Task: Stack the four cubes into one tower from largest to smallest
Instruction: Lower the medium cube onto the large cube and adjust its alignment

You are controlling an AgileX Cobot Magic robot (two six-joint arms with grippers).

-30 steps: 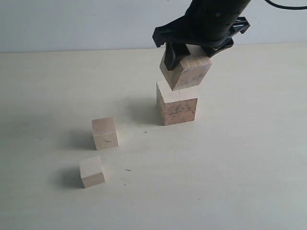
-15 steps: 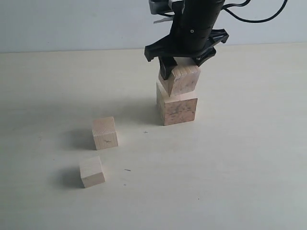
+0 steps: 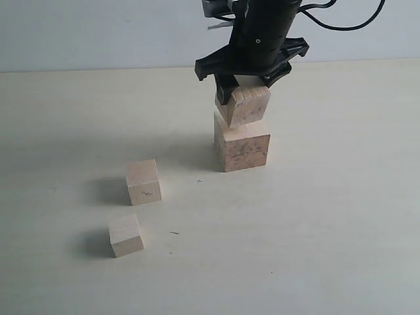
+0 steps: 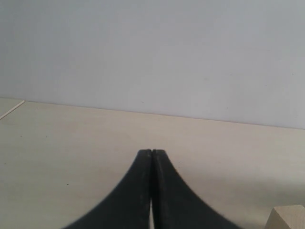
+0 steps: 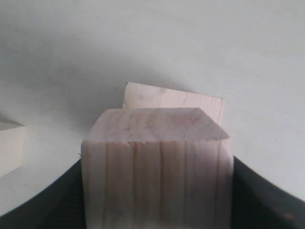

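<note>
My right fingers [image 3: 226,88] are clamped on the striped-grain pale wooden cube [image 3: 244,106], which hangs slightly tilted just above the larger mottled wooden cube [image 3: 243,147]. Well apart on the beige worktop [image 3: 315,230] lie two smaller pale wooden cubes [image 3: 144,182] [image 3: 126,234]. My left fingers [image 4: 143,191] are pressed together, empty.

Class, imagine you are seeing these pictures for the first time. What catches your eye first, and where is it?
The black right gripper stands out at the back of the exterior view. It is clamped on the second cube, which hangs tilted just above the largest cube. To the front left, the third cube and the smallest cube sit apart, untouched.
</note>
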